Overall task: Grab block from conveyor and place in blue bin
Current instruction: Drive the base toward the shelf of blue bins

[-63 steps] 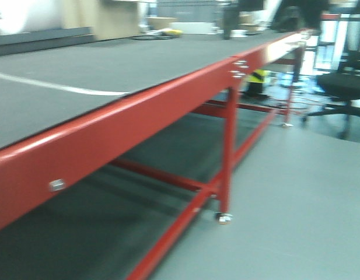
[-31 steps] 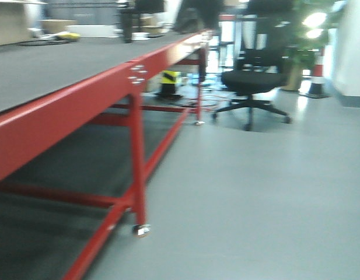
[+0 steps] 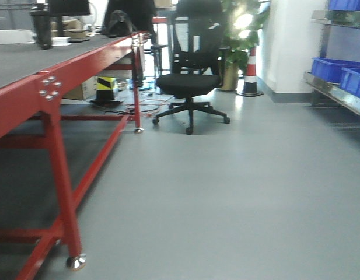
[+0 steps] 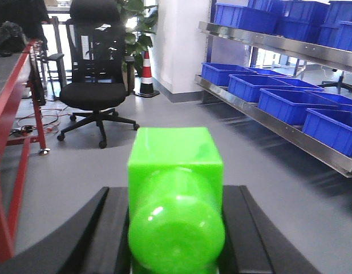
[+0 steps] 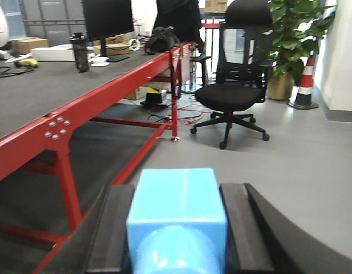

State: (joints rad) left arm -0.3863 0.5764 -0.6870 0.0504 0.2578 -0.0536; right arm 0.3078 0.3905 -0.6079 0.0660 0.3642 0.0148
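Observation:
My left gripper [image 4: 174, 228] is shut on a bright green block [image 4: 174, 188] with a round stud facing the camera, held in the air above the grey floor. My right gripper [image 5: 177, 228] is shut on a light blue block [image 5: 177, 214], also held above the floor. The conveyor [image 3: 28, 87], a dark grey belt on a red frame, runs along the left of the front view and shows in the right wrist view [image 5: 61, 108]. Blue bins [image 4: 290, 103] sit on a steel shelf at the right in the left wrist view; some show in the front view [image 3: 340, 73].
A black office chair [image 3: 190, 70] stands on the floor beyond the conveyor's end. A traffic cone [image 3: 250, 73] and a potted plant [image 3: 238, 35] stand by the white wall. Cables and a box lie under the conveyor. A black bag [image 5: 161, 40] and a monitor sit on the belt.
The front view has swung to the right: the conveyor has slid to the left edge, and the chair, the cone, the wall and the blue bins have come into sight.

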